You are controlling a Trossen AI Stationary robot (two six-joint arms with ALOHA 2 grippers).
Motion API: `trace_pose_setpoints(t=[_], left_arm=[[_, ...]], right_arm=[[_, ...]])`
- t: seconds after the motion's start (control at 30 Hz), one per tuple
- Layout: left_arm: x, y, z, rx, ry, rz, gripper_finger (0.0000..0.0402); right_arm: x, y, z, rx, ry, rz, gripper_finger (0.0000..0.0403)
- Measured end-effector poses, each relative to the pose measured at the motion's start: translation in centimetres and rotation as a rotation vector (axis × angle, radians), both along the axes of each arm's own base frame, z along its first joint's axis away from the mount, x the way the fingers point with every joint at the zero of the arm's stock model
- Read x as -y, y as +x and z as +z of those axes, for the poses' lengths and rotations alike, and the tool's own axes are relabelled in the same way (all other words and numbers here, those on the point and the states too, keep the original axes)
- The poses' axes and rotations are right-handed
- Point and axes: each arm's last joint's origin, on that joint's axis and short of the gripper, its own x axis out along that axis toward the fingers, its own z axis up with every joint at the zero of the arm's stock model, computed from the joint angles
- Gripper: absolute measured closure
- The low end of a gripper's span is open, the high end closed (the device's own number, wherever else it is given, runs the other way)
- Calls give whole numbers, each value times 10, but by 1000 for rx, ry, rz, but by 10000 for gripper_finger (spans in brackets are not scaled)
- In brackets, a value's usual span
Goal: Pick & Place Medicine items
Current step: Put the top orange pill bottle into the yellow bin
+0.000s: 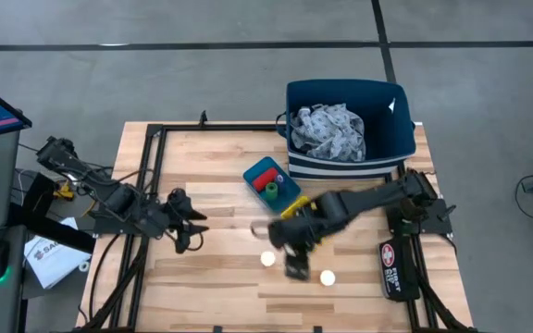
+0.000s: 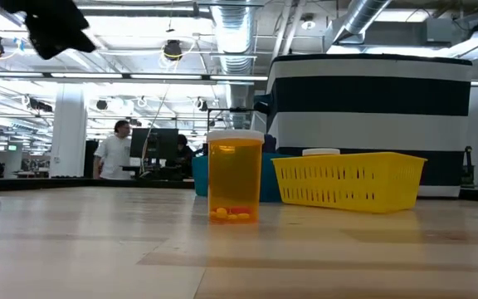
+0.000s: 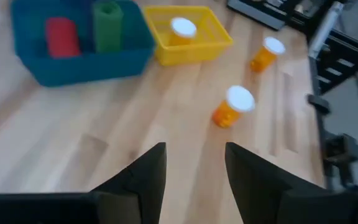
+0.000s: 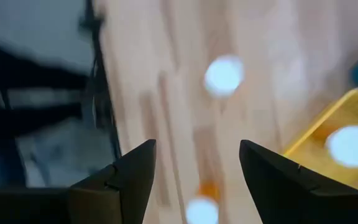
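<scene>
Where it stands, the pill bottle [image 2: 235, 176] is upright, cap on top.

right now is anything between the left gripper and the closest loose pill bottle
No. In the left wrist view only bare wooden table lies between the open left gripper and that orange pill bottle.

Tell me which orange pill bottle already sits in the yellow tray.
The white-capped bottle standing inside the yellow tray; the other two stand on bare table.

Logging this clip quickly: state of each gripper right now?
Left gripper: open, empty, at the table's left side, facing the trays.
Right gripper: open, empty, above the loose pill bottles.
</scene>
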Motion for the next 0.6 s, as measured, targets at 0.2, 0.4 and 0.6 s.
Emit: trace_pose_setpoints(t=[0.2,0.4,0.6], left_arm=[[25,6,-8,36,-99,2,245],[43,19,-16,77,-115,21,245],[46,25,-20,90,-70,47,245]], right_arm=[[-49,-20,1,100,-152,256,175],[-75,-12,-6,324,-240,239,169],[-57,14,-66,160,-194,120,157]])
